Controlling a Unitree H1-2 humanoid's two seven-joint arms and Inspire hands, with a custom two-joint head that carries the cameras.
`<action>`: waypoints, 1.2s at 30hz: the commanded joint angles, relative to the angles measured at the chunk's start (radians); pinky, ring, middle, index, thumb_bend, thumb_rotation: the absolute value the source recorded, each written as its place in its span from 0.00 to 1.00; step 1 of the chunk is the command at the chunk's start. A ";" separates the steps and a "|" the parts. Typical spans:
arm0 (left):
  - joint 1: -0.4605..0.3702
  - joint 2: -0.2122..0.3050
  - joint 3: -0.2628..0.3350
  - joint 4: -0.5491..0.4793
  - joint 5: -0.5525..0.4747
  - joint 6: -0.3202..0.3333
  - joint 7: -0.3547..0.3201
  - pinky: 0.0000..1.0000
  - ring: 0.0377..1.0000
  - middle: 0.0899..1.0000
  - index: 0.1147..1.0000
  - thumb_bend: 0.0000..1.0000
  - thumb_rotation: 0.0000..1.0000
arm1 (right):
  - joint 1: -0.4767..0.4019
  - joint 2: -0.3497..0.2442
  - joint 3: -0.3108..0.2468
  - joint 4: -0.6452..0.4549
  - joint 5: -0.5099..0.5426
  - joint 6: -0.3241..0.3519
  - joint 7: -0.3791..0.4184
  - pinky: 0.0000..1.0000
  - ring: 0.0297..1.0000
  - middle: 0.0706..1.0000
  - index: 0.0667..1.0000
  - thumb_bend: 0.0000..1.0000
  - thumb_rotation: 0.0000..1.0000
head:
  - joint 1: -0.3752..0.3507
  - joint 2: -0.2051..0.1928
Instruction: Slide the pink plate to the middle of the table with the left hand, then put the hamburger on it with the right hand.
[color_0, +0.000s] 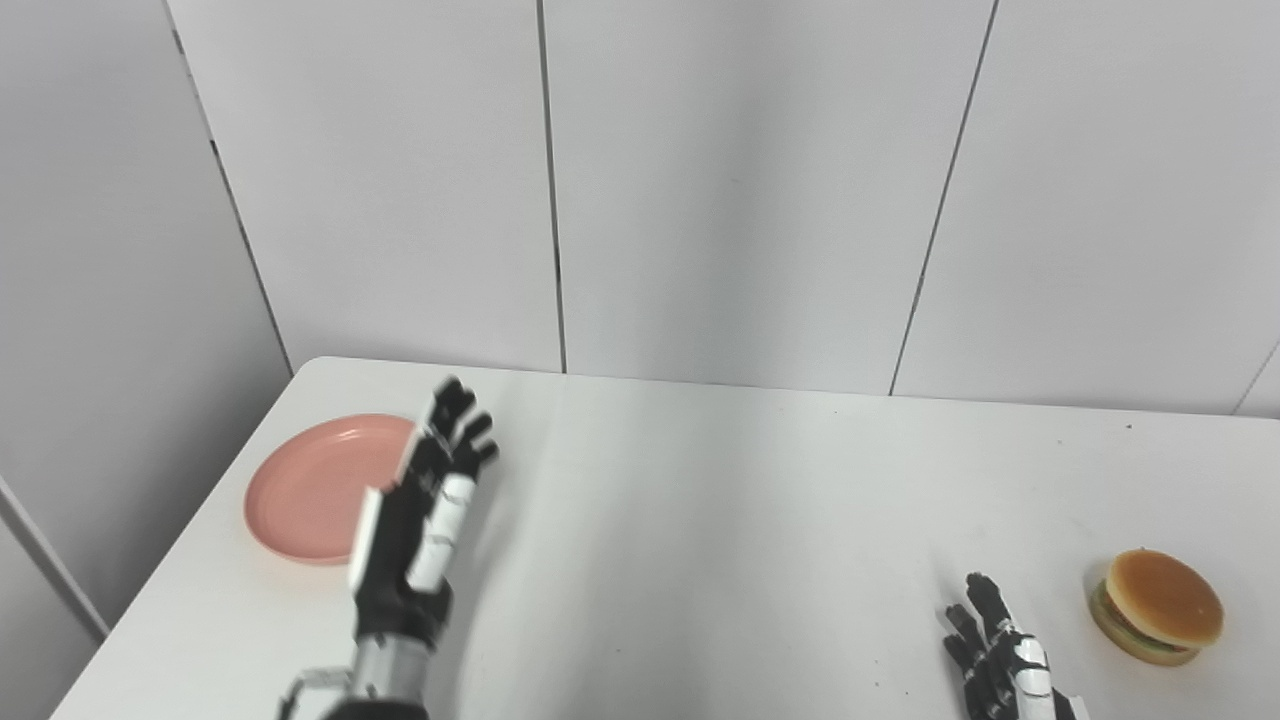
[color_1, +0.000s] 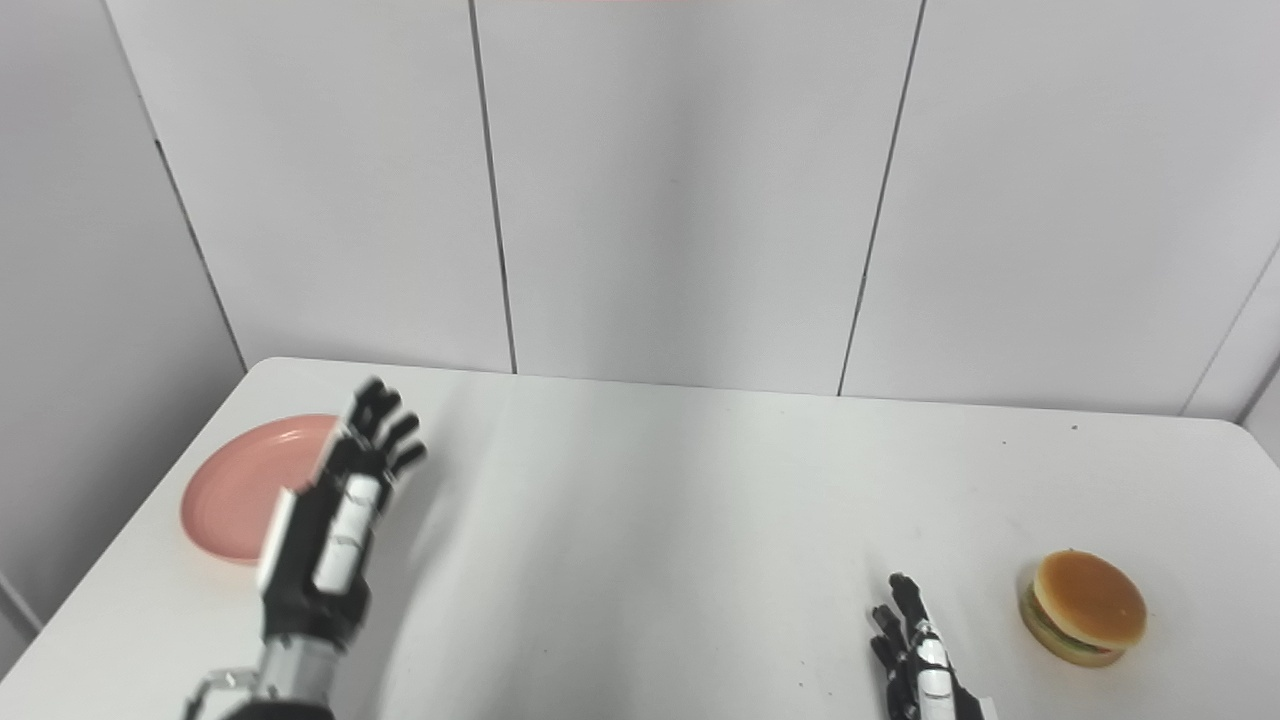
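Observation:
The pink plate (color_0: 305, 488) lies on the white table (color_0: 700, 480) near its far left corner. My left hand (color_0: 425, 520) is raised above the table just right of the plate, open with fingers stretched out, and it covers the plate's right rim. The hamburger (color_0: 1157, 604) sits near the table's right side. My right hand (color_0: 1000, 655) is open and low at the bottom edge, left of the hamburger and apart from it. The same scene shows in the right eye view: plate (color_1: 245, 485), left hand (color_1: 335, 525), hamburger (color_1: 1087, 606), right hand (color_1: 920, 665).
White wall panels (color_0: 740, 180) stand right behind the table's far edge. The table's left edge runs diagonally just beside the plate, with a drop beyond it.

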 joint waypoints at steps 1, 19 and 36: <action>-0.054 0.041 0.027 -0.036 -0.025 0.023 -0.005 0.86 0.88 0.92 0.87 0.82 0.76 | 0.043 0.006 -0.007 0.020 0.004 0.032 -0.008 0.98 0.96 1.00 0.93 0.73 1.00 | -0.001 0.001; -0.160 0.229 0.216 0.035 -0.140 0.067 -0.014 0.83 0.87 0.87 0.85 0.87 0.77 | 0.047 0.011 -0.004 0.004 0.005 0.048 -0.019 0.98 0.96 1.00 0.93 0.73 1.00 | 0.004 0.009; -0.208 0.424 0.336 0.420 -0.311 -0.044 -0.133 0.78 0.85 0.87 0.88 0.89 0.76 | 0.044 0.003 0.004 0.004 -0.003 0.059 -0.018 0.97 0.97 1.00 0.94 0.72 1.00 | 0.010 0.015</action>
